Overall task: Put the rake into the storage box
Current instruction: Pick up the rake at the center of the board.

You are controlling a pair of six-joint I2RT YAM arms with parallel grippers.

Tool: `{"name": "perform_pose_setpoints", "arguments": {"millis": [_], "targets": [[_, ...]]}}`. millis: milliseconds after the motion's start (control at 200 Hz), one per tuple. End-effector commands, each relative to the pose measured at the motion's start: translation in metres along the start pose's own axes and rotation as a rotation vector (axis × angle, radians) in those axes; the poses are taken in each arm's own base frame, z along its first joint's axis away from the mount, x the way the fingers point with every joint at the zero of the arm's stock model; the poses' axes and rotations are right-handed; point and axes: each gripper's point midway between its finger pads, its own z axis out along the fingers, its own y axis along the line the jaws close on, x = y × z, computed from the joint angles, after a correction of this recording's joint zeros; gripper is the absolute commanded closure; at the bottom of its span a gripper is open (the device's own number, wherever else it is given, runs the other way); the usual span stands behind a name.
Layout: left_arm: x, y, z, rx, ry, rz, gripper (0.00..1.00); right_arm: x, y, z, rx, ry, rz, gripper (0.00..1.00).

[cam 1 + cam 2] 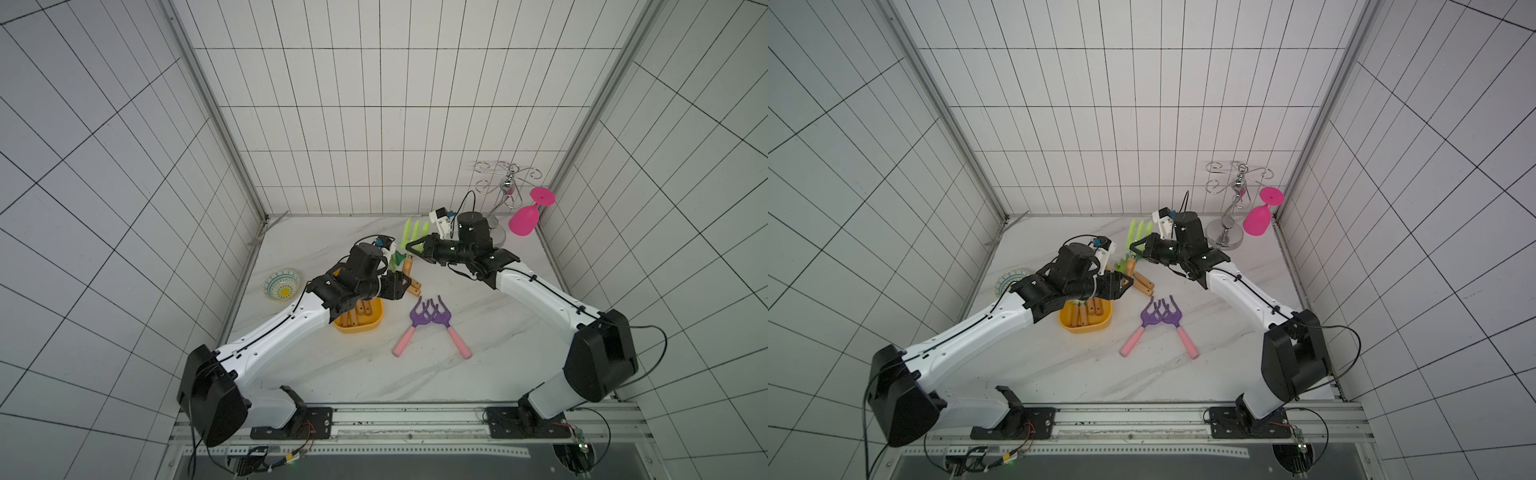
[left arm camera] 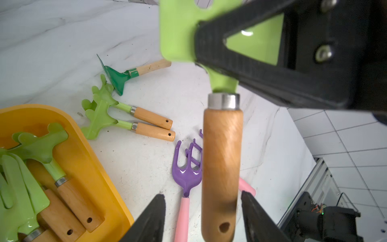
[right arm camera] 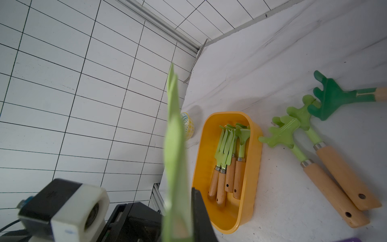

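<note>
My right gripper is shut on the flat head of a light-green rake and holds it in the air. Its wooden handle reaches between the fingers of my left gripper. That gripper is open: one finger stands well off the handle, the other close beside it. The yellow-orange storage box lies below my left wrist, with several green rakes in it. In both top views the box is partly hidden by my left arm.
On the table beside the box lie two light-green rakes and a dark-green one. Two purple rakes with pink handles lie nearer the front. A patterned plate sits left; a wire rack and pink glass stand back right.
</note>
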Motion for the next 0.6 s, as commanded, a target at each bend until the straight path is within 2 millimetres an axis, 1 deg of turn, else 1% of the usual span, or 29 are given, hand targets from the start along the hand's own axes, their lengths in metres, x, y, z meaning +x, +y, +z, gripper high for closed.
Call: {"name": "perform_pose_setpoints", "arguments": {"millis": [0,90,200,280,370,430,470,595], "targets": [[-0.013,-0.007,0.005,0.041,-0.049,-0.010,0.54,-0.006,0.014,-0.004,-0.027,-0.029,-0.052,0.99],[-0.014,-0.008,0.009,0.052,-0.052,-0.012,0.60,-0.004,0.015,-0.002,-0.034,-0.019,-0.051,0.99],[-0.012,-0.012,0.016,0.083,-0.029,-0.005,0.66,-0.005,0.015,0.000,-0.036,-0.013,-0.050,0.99],[-0.009,-0.016,0.020,0.107,-0.008,-0.004,0.66,-0.004,0.013,0.002,-0.035,-0.007,-0.047,0.99],[-0.005,-0.015,0.025,0.109,0.015,-0.014,0.61,-0.003,0.012,0.004,-0.038,0.001,-0.044,0.99],[-0.004,-0.014,0.027,0.102,0.019,-0.019,0.62,-0.003,0.013,0.004,-0.042,0.004,-0.046,0.99],[-0.005,-0.012,0.028,0.094,0.016,-0.021,0.65,-0.003,0.013,0.004,-0.043,0.005,-0.047,0.99],[-0.010,-0.008,0.028,0.069,-0.002,-0.026,0.83,-0.001,0.013,0.005,-0.045,0.013,-0.050,0.99]]}}
